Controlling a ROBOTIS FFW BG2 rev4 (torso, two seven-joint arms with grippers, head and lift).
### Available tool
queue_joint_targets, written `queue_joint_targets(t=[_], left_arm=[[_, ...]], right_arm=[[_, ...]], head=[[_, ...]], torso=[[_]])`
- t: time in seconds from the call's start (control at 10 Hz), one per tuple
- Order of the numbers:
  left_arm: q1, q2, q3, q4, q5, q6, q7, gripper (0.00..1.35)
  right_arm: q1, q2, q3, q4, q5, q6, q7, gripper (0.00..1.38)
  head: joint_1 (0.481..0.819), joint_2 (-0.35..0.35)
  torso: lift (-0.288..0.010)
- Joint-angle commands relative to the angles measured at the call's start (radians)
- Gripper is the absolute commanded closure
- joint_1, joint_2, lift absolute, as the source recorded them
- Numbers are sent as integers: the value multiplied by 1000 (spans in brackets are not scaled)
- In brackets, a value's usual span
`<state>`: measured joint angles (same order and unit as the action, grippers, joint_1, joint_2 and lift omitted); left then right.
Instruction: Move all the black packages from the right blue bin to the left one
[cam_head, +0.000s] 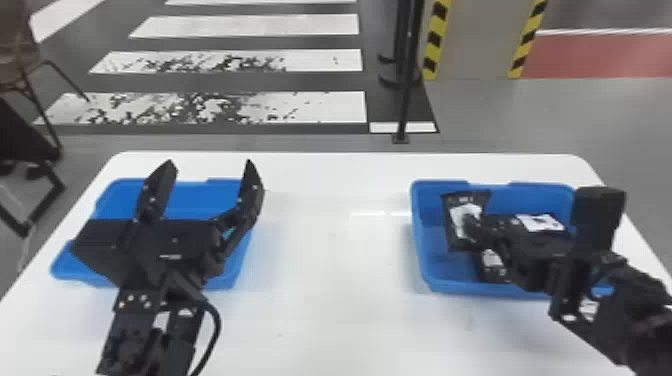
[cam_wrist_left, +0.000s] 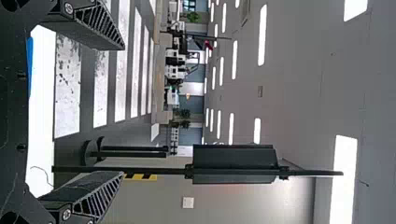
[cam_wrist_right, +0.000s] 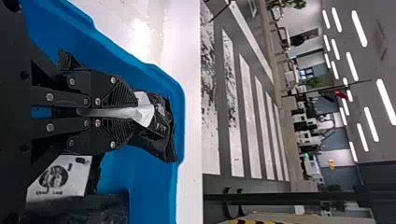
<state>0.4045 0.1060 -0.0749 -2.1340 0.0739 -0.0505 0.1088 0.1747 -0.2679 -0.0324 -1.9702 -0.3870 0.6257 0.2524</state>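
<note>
The step in hand looks to be the grasp of one black package (cam_head: 452, 215), which stands roughly on edge inside the right blue bin (cam_head: 421, 260), toward that bin's far left corner. The right gripper (cam_wrist_right: 127, 111) has its fingers narrowed on it, pinching a crumpled fold of white label; whether the package is clear of the bin's floor I cannot tell. Next, I judge, it wants a straight lift over the right blue bin's rim, then a carry to the left blue bin (cam_head: 112, 184), well apart to the left of it on the white surface (cam_head: 340, 260). The left gripper (cam_head: 210, 165) is over that other bin, its fingers wide and empty (it may be waiting to take the package from the right gripper). Two more packages, one flat-looking with a pale label (cam_head: 540, 222) and one nearer the robot (cam_head: 492, 265), lie in the right blue bin. The held one has dark, glossy, creased film that would likely give and could slip; the bins look smooth, like moulded plastic, with rounded corners.
</note>
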Motion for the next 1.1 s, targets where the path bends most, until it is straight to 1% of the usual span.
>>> queue_joint_targets(t=[0.0,0.1,0.2,0.3,0.4,0.5,0.6,0.7,0.8,1.0], left_arm=[[0,4,-21,0,58,-48,0,111],[-4,11,-41,-10,90,-104,0,111],[-4,23,-75,-42,185,-104,0,111],[0,30,-91,-91,247,-77,-6,111],[3,38,-101,-147,333,28,-31,107],[-9,43,-105,-174,437,139,-64,111],[-22,43,-103,-182,453,215,-84,111],[-22,40,-101,-191,453,254,-90,111],[-22,43,-101,-214,449,284,-92,111],[-27,44,-101,-228,447,335,-97,121]], right_arm=[[9,6,-61,-2,-50,-74,67,1088],[-15,3,-75,33,-112,-101,159,1088],[-18,-2,-65,3,-133,-98,211,1088],[-30,-8,-31,-14,-155,-110,263,1088],[-72,-25,40,35,-215,-152,321,1088],[-123,-39,106,104,-275,-174,373,1088],[-135,-43,150,96,-307,-174,380,1088],[-145,-48,188,91,-341,-194,381,1088],[-158,-53,224,96,-365,-211,386,1088],[-187,-59,310,96,-413,-228,389,1088]], head=[[695,17],[695,2],[695,-2],[695,-2],[682,7],[667,29],[665,43],[667,47],[671,58],[669,88]], torso=[[-171],[-171],[-171],[-171],[-171],[-171],[-171],[-171],[-171],[-171]])
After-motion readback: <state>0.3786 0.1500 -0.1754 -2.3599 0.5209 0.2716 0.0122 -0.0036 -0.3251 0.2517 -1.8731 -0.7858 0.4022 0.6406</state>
